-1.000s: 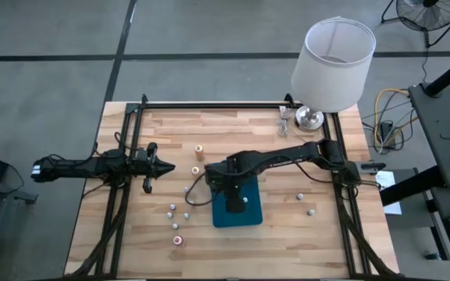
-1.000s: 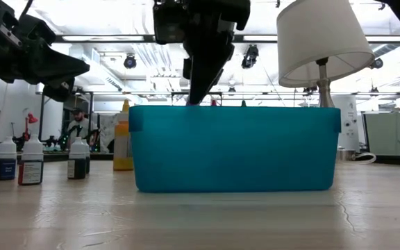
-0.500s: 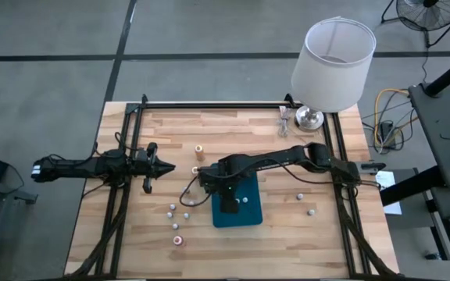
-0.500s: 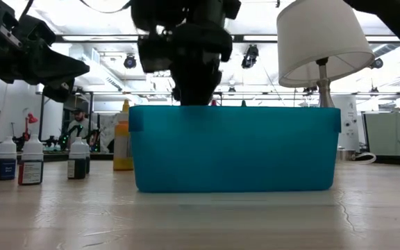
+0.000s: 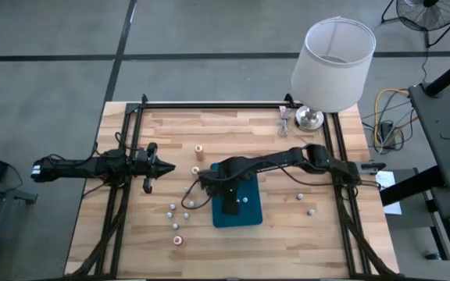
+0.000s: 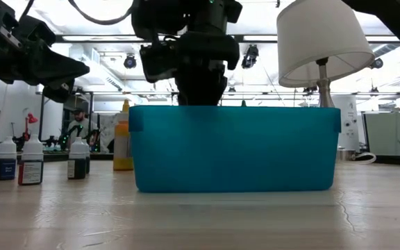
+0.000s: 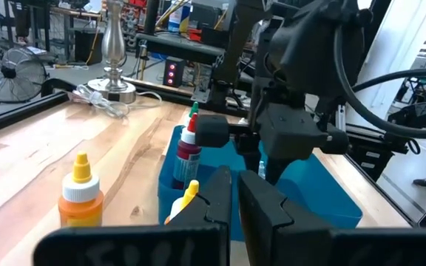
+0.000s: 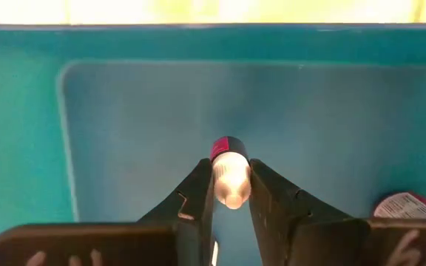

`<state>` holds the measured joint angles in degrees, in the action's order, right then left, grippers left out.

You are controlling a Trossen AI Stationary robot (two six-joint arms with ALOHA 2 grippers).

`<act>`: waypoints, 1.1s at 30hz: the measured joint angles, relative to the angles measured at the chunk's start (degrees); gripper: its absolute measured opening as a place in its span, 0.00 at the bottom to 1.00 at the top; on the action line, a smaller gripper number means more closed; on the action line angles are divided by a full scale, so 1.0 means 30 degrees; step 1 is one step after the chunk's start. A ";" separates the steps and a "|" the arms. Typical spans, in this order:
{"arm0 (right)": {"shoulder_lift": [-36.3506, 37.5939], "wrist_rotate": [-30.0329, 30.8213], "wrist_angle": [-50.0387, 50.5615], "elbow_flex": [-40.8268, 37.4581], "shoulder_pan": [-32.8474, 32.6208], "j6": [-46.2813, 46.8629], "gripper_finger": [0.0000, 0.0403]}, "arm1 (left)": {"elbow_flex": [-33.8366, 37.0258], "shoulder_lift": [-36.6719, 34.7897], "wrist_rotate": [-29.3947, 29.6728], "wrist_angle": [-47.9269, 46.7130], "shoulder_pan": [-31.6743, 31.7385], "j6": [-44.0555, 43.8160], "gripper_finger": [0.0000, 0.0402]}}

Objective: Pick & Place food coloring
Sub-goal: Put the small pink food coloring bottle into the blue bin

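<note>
Surface: wooden surface [image 5: 233, 129], bottles scattered.
Right claw [image 8: 231, 193]: clenched on bottle [image 8: 230, 174], had dipped into teal tray [image 8: 21, 133].
Left claw [image 7: 231, 193]: closed, idle.

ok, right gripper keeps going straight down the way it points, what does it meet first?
Probably the floor of the teal tray. The right gripper points down into it, shut on a small bottle, so the bottle would likely touch before the fingers. Remaining depth is unclear.

grey floor [image 5: 53, 47], white lamp [image 5: 333, 53], fan [image 5: 424, 12]
</note>
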<state>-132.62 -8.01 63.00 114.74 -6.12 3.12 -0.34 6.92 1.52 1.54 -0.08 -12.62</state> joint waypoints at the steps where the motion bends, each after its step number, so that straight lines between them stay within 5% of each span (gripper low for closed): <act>1: 0.0000 -0.0004 0.0000 -0.0001 -0.0055 -0.0125 0.15 | 0.0000 0.0000 0.0000 0.0004 -0.0004 -0.0004 0.00; 33: 0.0036 0.0116 -0.1129 -0.1414 -0.0709 -0.2179 0.15 | -0.0006 0.0000 0.0002 0.0029 -0.0006 -0.0006 0.00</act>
<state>-132.51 -7.66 59.61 110.50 -8.25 -3.42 -0.36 6.92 1.52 1.63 -0.09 -12.64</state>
